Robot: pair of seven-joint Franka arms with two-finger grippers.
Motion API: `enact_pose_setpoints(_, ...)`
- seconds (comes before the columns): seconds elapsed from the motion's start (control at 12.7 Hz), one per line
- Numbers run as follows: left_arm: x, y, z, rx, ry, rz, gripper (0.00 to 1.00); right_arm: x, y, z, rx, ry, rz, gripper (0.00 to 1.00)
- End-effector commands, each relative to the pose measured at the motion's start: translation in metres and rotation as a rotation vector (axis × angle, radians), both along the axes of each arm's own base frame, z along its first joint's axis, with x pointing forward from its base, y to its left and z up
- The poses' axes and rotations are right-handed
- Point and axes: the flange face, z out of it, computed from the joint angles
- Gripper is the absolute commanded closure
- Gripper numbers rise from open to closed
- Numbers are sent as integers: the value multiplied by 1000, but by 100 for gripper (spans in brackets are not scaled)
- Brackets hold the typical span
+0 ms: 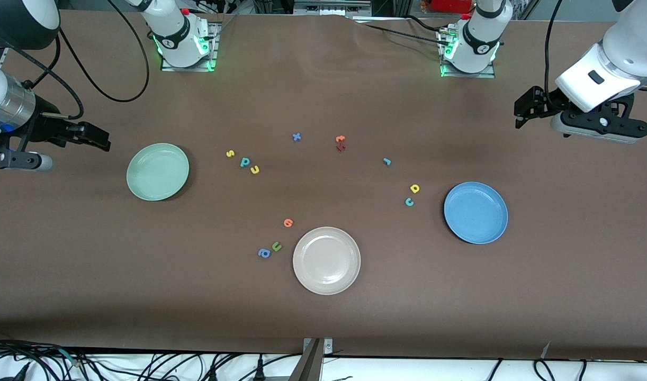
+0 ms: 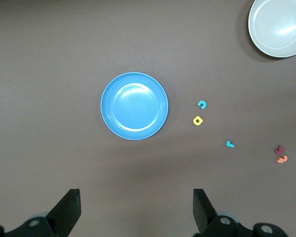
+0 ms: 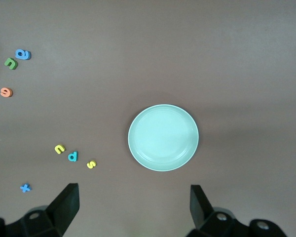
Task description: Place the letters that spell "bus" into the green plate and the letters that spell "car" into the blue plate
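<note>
Front view shows nothing sorted: green plate (image 1: 158, 172) at middle left and blue plate (image 1: 476, 212) at middle right sit bare. Yellow s (image 1: 230, 153), teal b (image 1: 244, 162), yellow u (image 1: 254, 170) lie beside green; teal r (image 1: 387, 161), yellow a (image 1: 414, 188), teal c (image 1: 409, 201) beside blue. My left gripper (image 1: 524, 108) and right gripper (image 1: 93, 138) hang wide, empty. No readable labels.

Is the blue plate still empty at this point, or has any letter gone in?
Empty. The blue plate shows only bare surface; the teal c and yellow a lie on the table beside it.
</note>
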Motion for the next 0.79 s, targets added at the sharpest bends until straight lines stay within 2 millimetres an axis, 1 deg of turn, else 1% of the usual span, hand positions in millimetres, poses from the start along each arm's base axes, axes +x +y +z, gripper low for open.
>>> enact_pose_setpoints(0.0,-9,2,3,-6,21,-2,0,-8,4,7,8,8,-5,1)
enact_pose_setpoints(0.55,-8,6,2,-6,21,7,0,-8,3,7,10,13,9,1)
enact_pose_setpoints(0.71,-8,6,-1,-5,29,4,0,-9,3,7,8,16,1,0)
